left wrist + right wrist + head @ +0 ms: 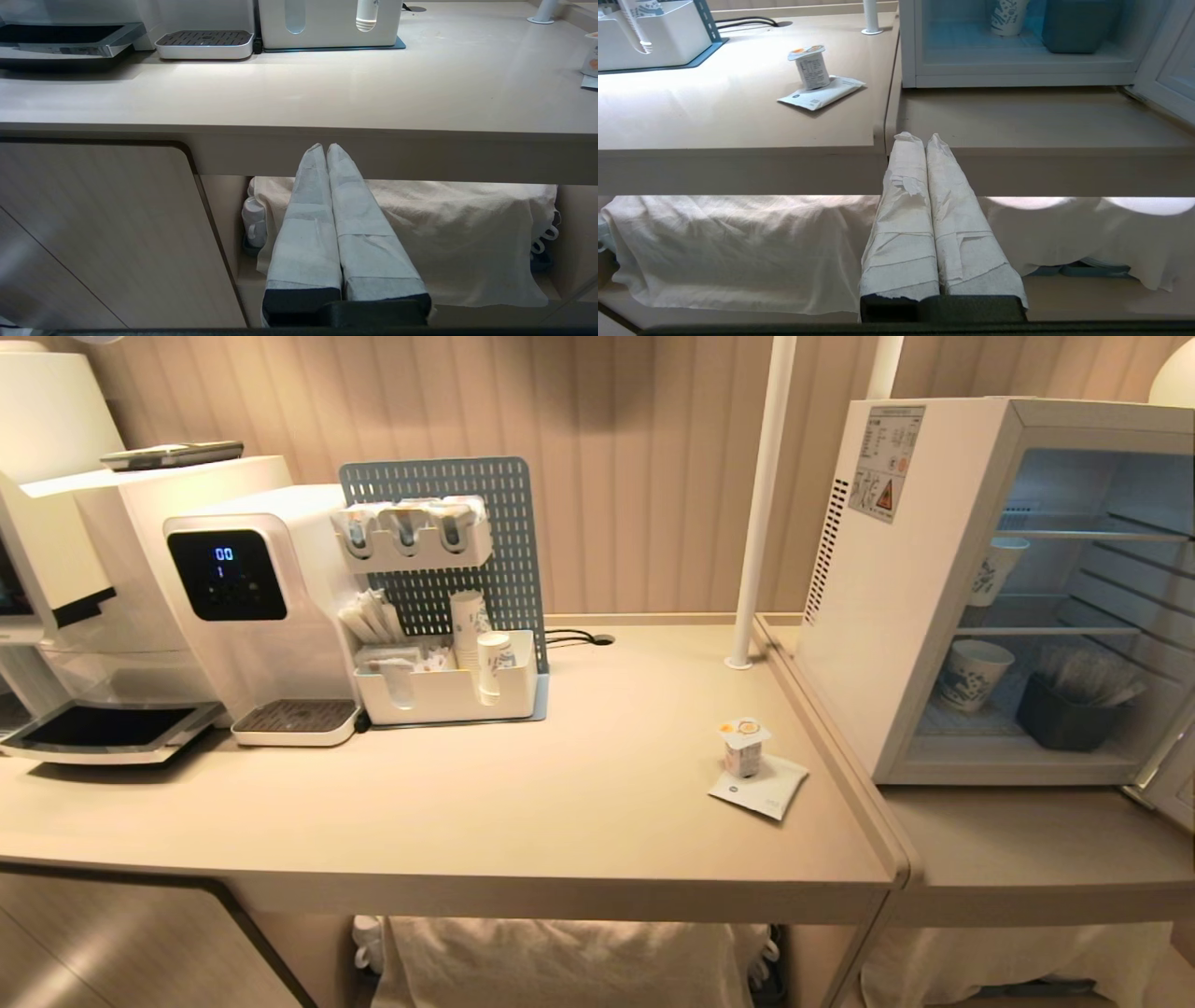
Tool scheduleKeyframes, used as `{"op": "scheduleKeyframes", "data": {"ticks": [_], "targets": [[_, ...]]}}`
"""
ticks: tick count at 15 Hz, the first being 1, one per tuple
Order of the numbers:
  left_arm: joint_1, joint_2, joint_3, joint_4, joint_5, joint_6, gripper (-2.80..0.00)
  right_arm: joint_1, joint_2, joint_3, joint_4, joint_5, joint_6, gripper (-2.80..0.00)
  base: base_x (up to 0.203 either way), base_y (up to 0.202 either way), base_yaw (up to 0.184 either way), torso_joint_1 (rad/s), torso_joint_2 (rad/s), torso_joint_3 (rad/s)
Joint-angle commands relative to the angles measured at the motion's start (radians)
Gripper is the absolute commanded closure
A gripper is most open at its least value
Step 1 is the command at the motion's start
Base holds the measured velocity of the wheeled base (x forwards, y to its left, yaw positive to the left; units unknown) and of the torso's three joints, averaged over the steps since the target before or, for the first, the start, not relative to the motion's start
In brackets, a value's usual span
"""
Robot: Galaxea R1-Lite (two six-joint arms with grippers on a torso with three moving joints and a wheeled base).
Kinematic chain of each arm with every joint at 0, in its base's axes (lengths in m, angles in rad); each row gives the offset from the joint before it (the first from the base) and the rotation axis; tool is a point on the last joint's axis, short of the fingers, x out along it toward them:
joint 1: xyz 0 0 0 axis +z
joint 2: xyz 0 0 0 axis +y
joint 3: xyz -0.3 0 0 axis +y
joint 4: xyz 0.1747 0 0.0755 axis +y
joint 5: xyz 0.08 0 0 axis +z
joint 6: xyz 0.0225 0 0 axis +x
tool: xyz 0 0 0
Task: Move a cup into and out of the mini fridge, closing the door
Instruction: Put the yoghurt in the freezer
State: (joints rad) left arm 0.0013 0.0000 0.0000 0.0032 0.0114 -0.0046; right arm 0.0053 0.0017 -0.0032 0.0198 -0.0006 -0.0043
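the cup (744, 747) sits on a flat sachet (759, 787) on the counter (560, 803), near the open fridge (943, 588), and both tools, left (325, 148) and right (914, 139), hang clenched and empty below the counter edge.

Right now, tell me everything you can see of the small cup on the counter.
The cup is a tiny white plastic tub with printed sides and a peel lid marked orange. It stands upright, sealed, on a flat white sachet near the counter's right edge, left of the open fridge. Nothing else touches it.
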Motion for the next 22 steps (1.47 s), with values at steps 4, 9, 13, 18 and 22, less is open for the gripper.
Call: {"op": "scheduleKeyframes", "data": {"ticks": [4,9,13,18,22], "targets": [[0.000,0.002,0.002,0.000,0.001,0.000,0.00,0.001,0.001,0.000,0.000,-0.001,0.000,0.00,0.000,0.000,0.000,0.000,0.00,0.000],[0.000,0.002,0.000,0.000,-0.001,0.002,0.00,0.001,0.063,-0.256,0.049,-0.011,0.021,0.00,0.000,0.000,0.000,0.000,0.00,0.000],[0.000,0.002,0.002,0.000,0.001,-0.008,0.00,0.012,0.392,-0.455,0.126,0.070,0.038,0.00,0.000,0.000,0.000,0.000,0.00,0.000],[0.000,0.002,0.002,0.000,0.001,-0.009,0.00,0.023,0.861,-0.486,-0.015,0.349,0.036,0.00,0.000,0.000,0.000,0.000,0.00,0.000],[0.000,0.002,0.002,0.000,0.001,-0.011,0.00,0.098,1.252,-0.486,-0.233,0.480,0.037,0.00,0.000,0.000,0.000,0.000,0.00,0.000]]}}
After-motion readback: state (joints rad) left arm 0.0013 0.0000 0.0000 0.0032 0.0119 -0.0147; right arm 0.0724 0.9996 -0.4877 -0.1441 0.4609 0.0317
